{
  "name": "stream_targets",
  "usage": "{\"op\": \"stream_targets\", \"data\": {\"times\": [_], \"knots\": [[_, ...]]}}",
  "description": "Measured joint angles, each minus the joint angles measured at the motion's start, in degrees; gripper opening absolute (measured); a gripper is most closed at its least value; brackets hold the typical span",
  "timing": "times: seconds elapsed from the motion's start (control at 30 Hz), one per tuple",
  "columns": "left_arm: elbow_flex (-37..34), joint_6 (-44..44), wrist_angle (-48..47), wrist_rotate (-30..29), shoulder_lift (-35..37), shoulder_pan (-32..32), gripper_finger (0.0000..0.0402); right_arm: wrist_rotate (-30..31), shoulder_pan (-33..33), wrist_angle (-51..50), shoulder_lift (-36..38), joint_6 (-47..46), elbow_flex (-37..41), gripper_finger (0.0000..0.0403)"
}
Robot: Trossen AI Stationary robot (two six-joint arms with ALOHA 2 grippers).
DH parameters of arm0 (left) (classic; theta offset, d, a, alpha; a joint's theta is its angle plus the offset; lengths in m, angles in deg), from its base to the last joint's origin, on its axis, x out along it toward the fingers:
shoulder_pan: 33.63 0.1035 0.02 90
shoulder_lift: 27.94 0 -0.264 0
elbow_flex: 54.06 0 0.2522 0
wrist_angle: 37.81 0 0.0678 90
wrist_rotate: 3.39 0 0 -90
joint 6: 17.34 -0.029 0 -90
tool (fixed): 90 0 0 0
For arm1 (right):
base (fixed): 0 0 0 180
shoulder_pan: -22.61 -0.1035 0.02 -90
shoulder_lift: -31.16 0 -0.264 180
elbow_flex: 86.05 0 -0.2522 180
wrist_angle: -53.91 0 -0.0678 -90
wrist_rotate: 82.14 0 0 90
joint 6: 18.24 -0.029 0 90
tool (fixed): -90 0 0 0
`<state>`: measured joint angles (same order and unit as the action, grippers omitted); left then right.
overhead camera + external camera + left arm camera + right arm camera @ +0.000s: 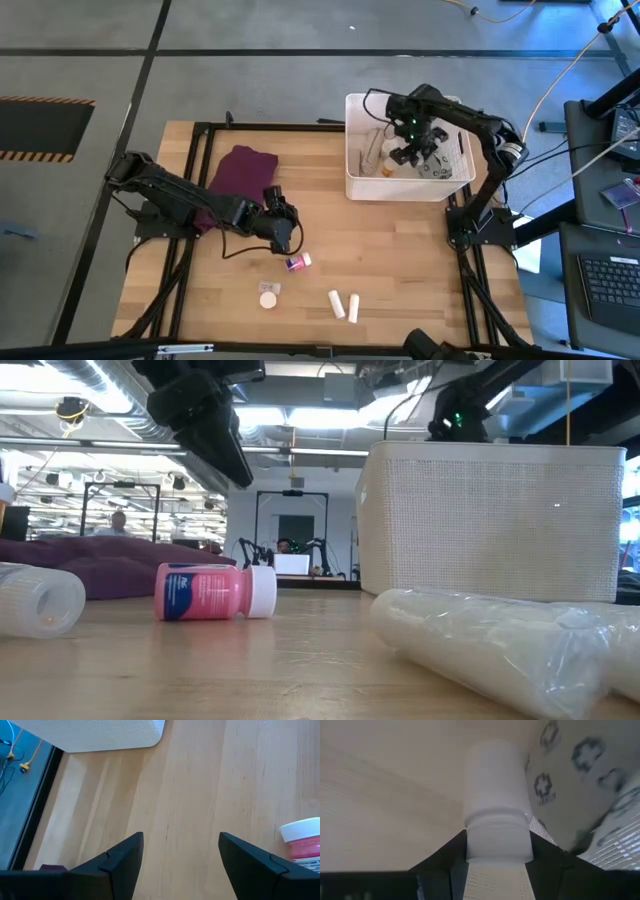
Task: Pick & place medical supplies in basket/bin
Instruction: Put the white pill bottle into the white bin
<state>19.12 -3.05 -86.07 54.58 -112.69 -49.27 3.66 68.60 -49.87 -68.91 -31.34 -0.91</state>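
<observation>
Pink bottle (pixel 297 262) lies sideways on table, cap (pixel 262 591) twd bin (pixel 352 170).

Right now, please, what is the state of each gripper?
Left gripper: open, empty, above the table near the pink bottle.
Right gripper: shut on a white bottle, inside the bin.

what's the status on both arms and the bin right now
Right gripper inside the white rectangular plastic tub, jaws on a white pill bottle. Left gripper open, empty, beside the pink white-capped bottle. Nothing in the way.
</observation>
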Motion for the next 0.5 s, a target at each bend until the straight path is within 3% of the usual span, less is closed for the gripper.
{"op": "stream_targets", "data": {"times": [0.5], "knots": [[0.0, 0.0, 0.0, 0.0, 0.0, 0.0, 0.0251, 1.5, 0.0, 4.2, 0.0, 0.7, 11.5, 0.0161]]}}
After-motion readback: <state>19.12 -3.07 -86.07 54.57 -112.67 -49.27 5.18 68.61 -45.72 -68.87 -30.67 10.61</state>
